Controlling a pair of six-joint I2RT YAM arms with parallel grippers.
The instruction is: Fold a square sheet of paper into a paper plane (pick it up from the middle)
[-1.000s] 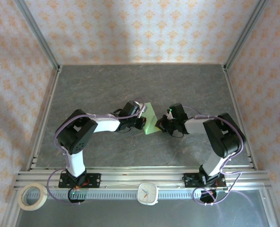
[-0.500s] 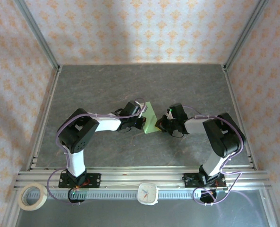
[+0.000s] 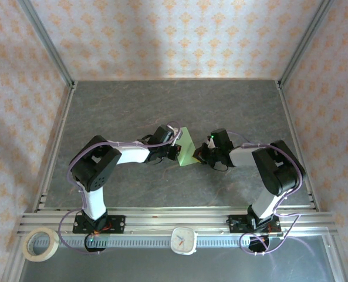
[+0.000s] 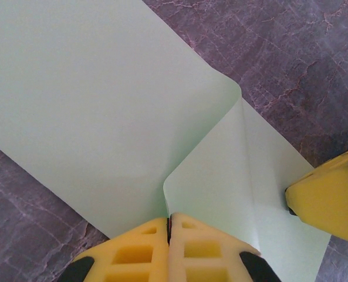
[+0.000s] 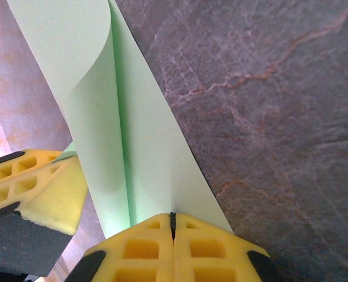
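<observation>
Nearest us in the top view, a roll of tape [image 3: 40, 244] and a small clock [image 3: 184, 239] lie by the rail [image 3: 150, 222] at the arms' bases, just as they did a second ago. Further in, almost nothing has changed: the left arm [image 3: 94, 167] has drifted slightly at the elbow, while the square sheet of paper [image 3: 186, 150] stays near the middle of the table [image 3: 162, 106], between the two wrists. From above we get that placement but little of the grips. The left wrist view supplies them. There the left gripper [image 4: 169, 220] has its fingers pressed together on the sheet's near edge, where one flap curls up and over the flat part, and a yellow finger [image 4: 329, 202] of the other arm sits on the sheet to the right. In the right wrist view, the right gripper [image 5: 172, 217] is likewise closed tight on the paper's edge. A soft rolled fold runs away from it, with the dark marbled table beyond.
</observation>
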